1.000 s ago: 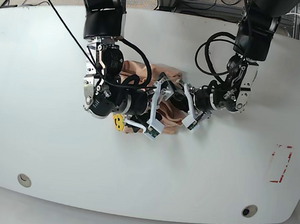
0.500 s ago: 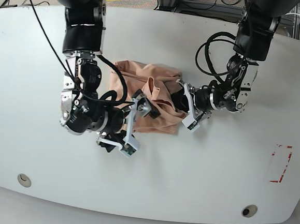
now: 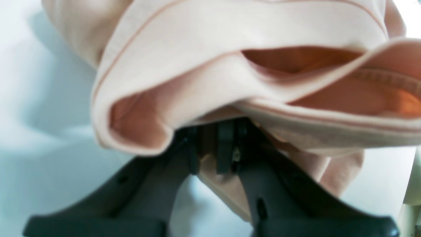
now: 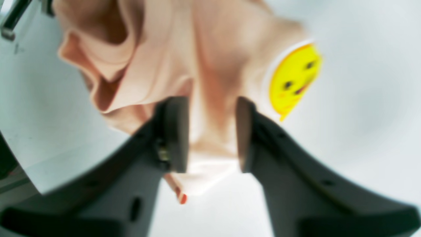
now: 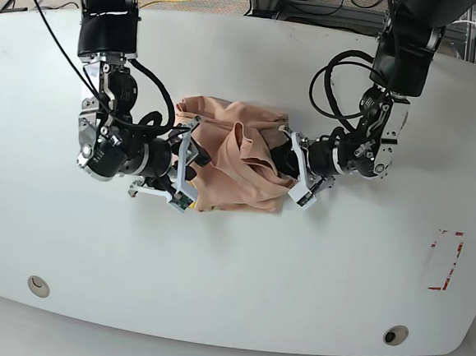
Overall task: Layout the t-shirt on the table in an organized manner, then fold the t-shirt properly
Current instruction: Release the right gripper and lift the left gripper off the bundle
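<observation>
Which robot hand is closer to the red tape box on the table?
Left. The left gripper is at the shirt's edge nearest the red tape mark; the right gripper is on the shirt's far side.

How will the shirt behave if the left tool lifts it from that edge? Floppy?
Likely very floppy: the shirt lies bunched in soft folds. Its layers gape apart at the left tool, so one may slip free. Probably light; it may drag across the table.

T-shirt (image 3: 230, 65) folds hide the left jaws' tips.
</observation>
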You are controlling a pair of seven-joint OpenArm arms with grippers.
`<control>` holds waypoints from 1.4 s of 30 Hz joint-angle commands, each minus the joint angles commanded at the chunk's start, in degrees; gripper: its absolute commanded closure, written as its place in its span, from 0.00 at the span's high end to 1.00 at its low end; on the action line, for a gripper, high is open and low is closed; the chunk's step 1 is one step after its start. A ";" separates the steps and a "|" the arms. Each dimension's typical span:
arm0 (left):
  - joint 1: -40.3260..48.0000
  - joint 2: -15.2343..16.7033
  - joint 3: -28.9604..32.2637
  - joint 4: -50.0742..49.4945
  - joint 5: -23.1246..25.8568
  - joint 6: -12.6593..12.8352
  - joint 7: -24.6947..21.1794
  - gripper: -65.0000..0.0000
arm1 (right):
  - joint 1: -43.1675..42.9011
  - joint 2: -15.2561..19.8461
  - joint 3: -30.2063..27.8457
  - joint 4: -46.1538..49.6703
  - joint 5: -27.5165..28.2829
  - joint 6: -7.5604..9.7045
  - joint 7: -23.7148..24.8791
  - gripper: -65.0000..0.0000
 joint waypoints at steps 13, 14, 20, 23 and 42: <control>0.00 -0.26 -0.18 4.92 -0.09 0.00 2.29 0.10 | -2.11 -0.88 -9.14 -3.34 0.00 0.00 10.29 0.26; 0.00 -0.26 -0.26 5.54 -0.09 0.00 2.55 0.10 | -2.02 -1.58 -9.67 -4.13 0.00 0.00 11.08 0.26; 0.18 -0.18 -4.57 6.59 -0.09 0.00 3.08 0.10 | -1.05 -5.98 -10.29 -5.27 0.00 0.00 12.13 0.26; 0.18 -0.18 -5.63 6.77 -0.09 0.00 4.22 0.10 | -0.62 -8.18 -10.29 -6.07 0.00 0.00 12.13 0.26; -2.11 -3.78 -28.84 23.91 0.09 0.00 12.22 0.10 | 4.48 -16.79 -10.29 -11.60 -0.09 0.00 12.22 0.26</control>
